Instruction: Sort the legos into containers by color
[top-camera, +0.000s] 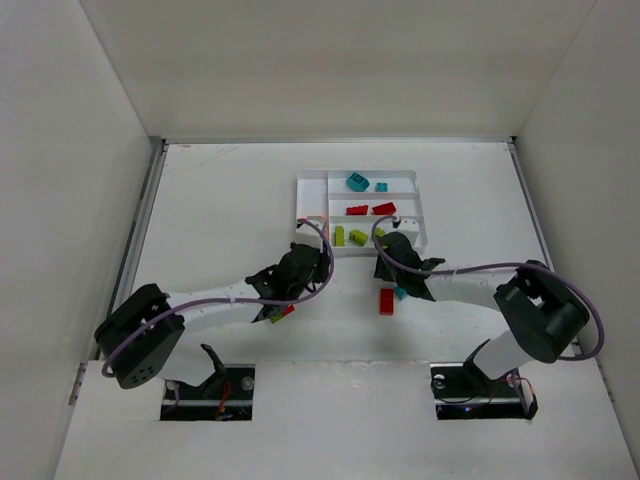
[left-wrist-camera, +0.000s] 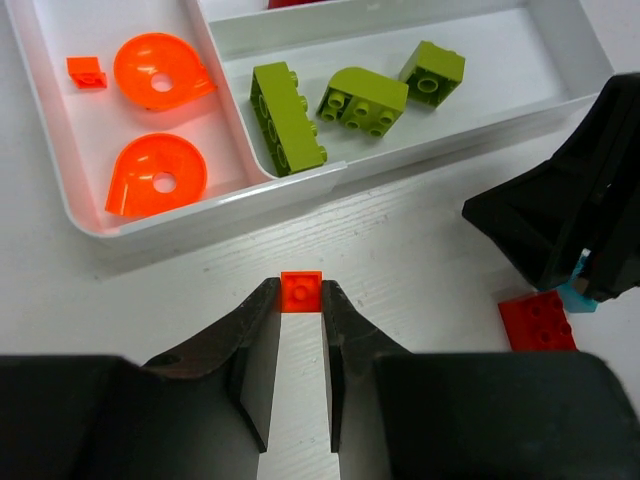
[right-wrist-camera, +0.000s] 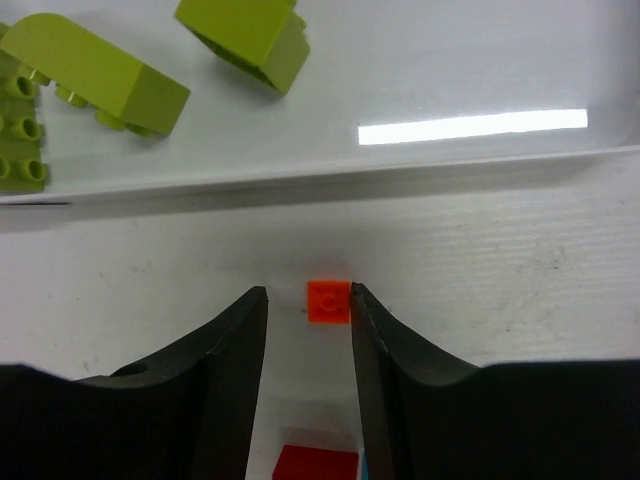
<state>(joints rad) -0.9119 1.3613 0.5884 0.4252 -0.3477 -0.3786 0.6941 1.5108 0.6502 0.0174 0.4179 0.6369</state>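
A: Top?
B: Tray (top-camera: 311, 195) on the bench (top-camera: 220, 200); teal, red, green legos (top-camera: 357, 181) in its 3 slots, red brick (top-camera: 386, 301) outside.
A: Left wrist?
B: Left jaws pinch an orange tile (left-wrist-camera: 301, 292) short of the tray.
A: Right wrist?
B: Right jaws half apart, gripping nothing; orange square (right-wrist-camera: 328, 301) just beside 1 of them.

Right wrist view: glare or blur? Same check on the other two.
Right wrist: a hard strip of glare on the tray floor, dark fingers soft; left wrist: sharp on the pinched orange tile, orange discs tint the tray; top external: even light, soft shadows under the arms, legos tiny.
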